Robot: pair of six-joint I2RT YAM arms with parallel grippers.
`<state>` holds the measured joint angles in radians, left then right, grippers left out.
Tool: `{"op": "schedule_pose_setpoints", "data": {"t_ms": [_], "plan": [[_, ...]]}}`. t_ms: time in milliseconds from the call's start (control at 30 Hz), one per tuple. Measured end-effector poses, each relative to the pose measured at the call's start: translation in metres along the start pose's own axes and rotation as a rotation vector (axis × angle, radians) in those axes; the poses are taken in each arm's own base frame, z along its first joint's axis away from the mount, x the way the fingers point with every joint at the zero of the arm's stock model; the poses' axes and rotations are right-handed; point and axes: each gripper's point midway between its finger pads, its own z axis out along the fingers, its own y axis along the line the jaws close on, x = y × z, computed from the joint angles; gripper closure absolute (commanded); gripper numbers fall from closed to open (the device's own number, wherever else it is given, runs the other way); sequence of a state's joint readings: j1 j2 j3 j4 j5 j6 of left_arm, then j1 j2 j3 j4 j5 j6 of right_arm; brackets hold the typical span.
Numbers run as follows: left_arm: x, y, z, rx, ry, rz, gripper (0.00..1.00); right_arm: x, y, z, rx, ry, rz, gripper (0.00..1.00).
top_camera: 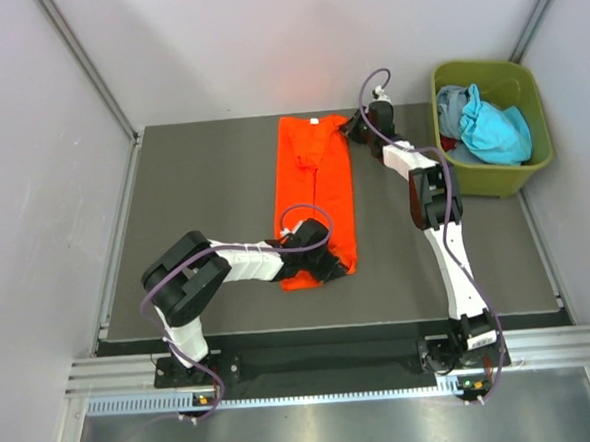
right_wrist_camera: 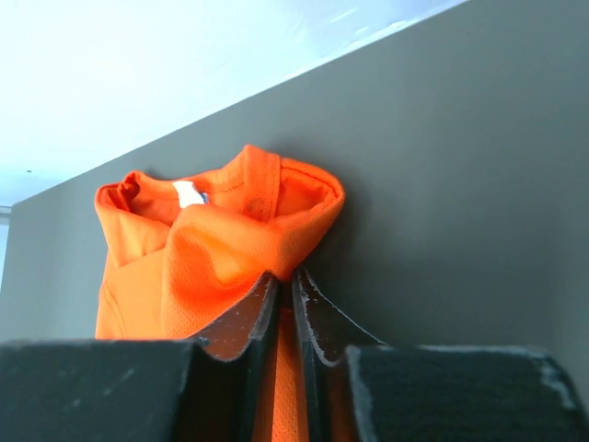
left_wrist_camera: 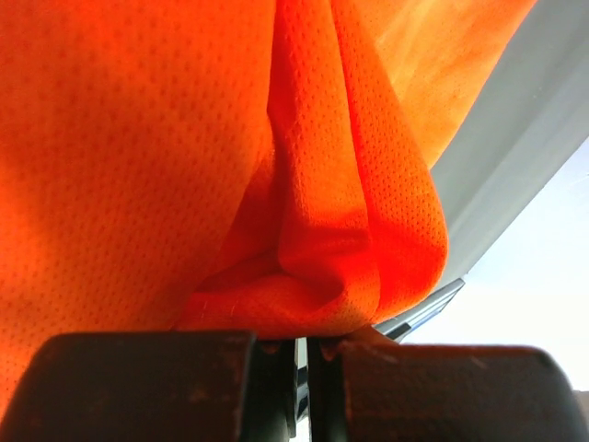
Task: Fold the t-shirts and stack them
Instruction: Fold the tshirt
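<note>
orange t-shirt: white neck label, writing too small to read

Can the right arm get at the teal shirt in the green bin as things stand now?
Probably yes: the green bin stands open beside it, the teal shirt on top. But the right pincer must first release the orange shirt.

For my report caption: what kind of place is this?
Probably a robotics lab cell: left arm and right arm mounted on a metal rail, a dark table between plain white walls, a green bin of clothes.
</note>
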<state>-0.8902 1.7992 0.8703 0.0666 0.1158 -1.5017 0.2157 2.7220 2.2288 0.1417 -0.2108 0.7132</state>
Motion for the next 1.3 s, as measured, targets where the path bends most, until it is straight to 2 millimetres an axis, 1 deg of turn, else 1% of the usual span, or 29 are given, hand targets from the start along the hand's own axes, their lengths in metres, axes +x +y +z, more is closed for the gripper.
{"op": "schedule_pose_setpoints", "data": {"t_ms": [33, 67, 100, 200, 267, 300, 367, 400, 433, 467, 533, 600, 667, 733, 767, 800, 867, 900, 967, 1000, 1067, 1100, 1167, 1200, 1300], "plan": [[0.001, -0.001, 0.001, 0.001, 0.004, 0.003, 1.0, -0.001, -0.002, 0.0, 0.001, -0.001, 0.004, 0.85], [0.003, -0.002, 0.002, 0.003, 0.009, 0.005, 0.98, -0.002, -0.003, 0.0, 0.002, -0.002, 0.006, 0.84], [0.005, -0.004, 0.003, 0.004, 0.018, 0.011, 0.93, -0.002, -0.003, 0.0, 0.003, -0.001, 0.008, 0.81], [0.014, -0.005, 0.004, 0.007, 0.06, 0.033, 0.74, -0.005, -0.006, -0.002, 0.0, 0.007, 0.01, 0.77], [0.021, -0.003, 0.002, 0.001, 0.099, 0.054, 0.66, -0.01, -0.009, -0.004, 0.003, 0.016, 0.01, 0.75], [0.025, -0.003, -0.001, -0.001, 0.117, 0.063, 0.61, -0.014, -0.011, -0.006, 0.004, 0.023, 0.012, 0.73], [0.029, -0.001, -0.008, -0.011, 0.137, 0.093, 0.58, -0.022, -0.014, -0.01, -0.003, 0.037, 0.014, 0.7], [0.031, 0.0, -0.013, -0.017, 0.148, 0.105, 0.56, -0.027, -0.018, -0.012, 0.0, 0.037, 0.017, 0.7], [0.034, 0.001, -0.022, -0.027, 0.165, 0.127, 0.55, -0.029, -0.021, -0.015, 0.0, 0.049, 0.018, 0.68], [0.036, 0.0, -0.026, -0.028, 0.172, 0.137, 0.55, -0.031, -0.025, -0.018, 0.004, 0.06, 0.022, 0.66], [0.037, -0.006, -0.042, -0.019, 0.189, 0.173, 0.54, -0.028, -0.032, -0.026, 0.02, 0.11, 0.023, 0.64], [0.037, -0.022, -0.061, 0.019, 0.2, 0.213, 0.52, -0.026, -0.037, -0.039, 0.04, 0.162, 0.029, 0.62], [0.03, -0.046, -0.081, 0.088, 0.198, 0.243, 0.52, -0.021, -0.031, -0.059, 0.05, 0.223, 0.03, 0.61], [0.018, -0.067, -0.097, 0.157, 0.185, 0.255, 0.53, -0.017, -0.016, -0.082, 0.048, 0.279, 0.029, 0.61], [0.01, -0.076, -0.104, 0.188, 0.172, 0.257, 0.54, -0.016, -0.003, -0.094, 0.036, 0.303, 0.024, 0.61], [0.002, -0.082, -0.109, 0.207, 0.159, 0.261, 0.54, -0.016, 0.009, -0.106, 0.023, 0.32, 0.017, 0.63], [-0.016, -0.089, -0.115, 0.227, 0.121, 0.265, 0.55, -0.012, 0.037, -0.136, -0.014, 0.357, 0.003, 0.67], [-0.027, -0.091, -0.117, 0.232, 0.099, 0.268, 0.56, -0.007, 0.053, -0.154, -0.039, 0.378, -0.005, 0.71], [-0.041, -0.09, -0.118, 0.232, 0.073, 0.264, 0.58, 0.006, 0.076, -0.182, -0.083, 0.412, -0.011, 0.76], [-0.048, -0.089, -0.119, 0.234, 0.064, 0.26, 0.6, 0.018, 0.088, -0.2, -0.109, 0.441, -0.012, 0.79], [-0.061, -0.088, -0.121, 0.242, 0.049, 0.255, 0.6, 0.05, 0.102, -0.233, -0.151, 0.514, -0.002, 0.82], [-0.065, -0.087, -0.121, 0.246, 0.047, 0.254, 0.6, 0.068, 0.106, -0.246, -0.172, 0.547, 0.0, 0.82], [-0.075, -0.084, -0.12, 0.249, 0.046, 0.25, 0.6, 0.108, 0.104, -0.274, -0.184, 0.642, 0.034, 0.82], [-0.079, -0.083, -0.118, 0.251, 0.046, 0.248, 0.58, 0.131, 0.099, -0.287, -0.183, 0.691, 0.05, 0.82], [-0.09, -0.076, -0.111, 0.244, 0.052, 0.239, 0.58, 0.184, 0.081, -0.319, -0.158, 0.822, 0.096, 0.82]]}}
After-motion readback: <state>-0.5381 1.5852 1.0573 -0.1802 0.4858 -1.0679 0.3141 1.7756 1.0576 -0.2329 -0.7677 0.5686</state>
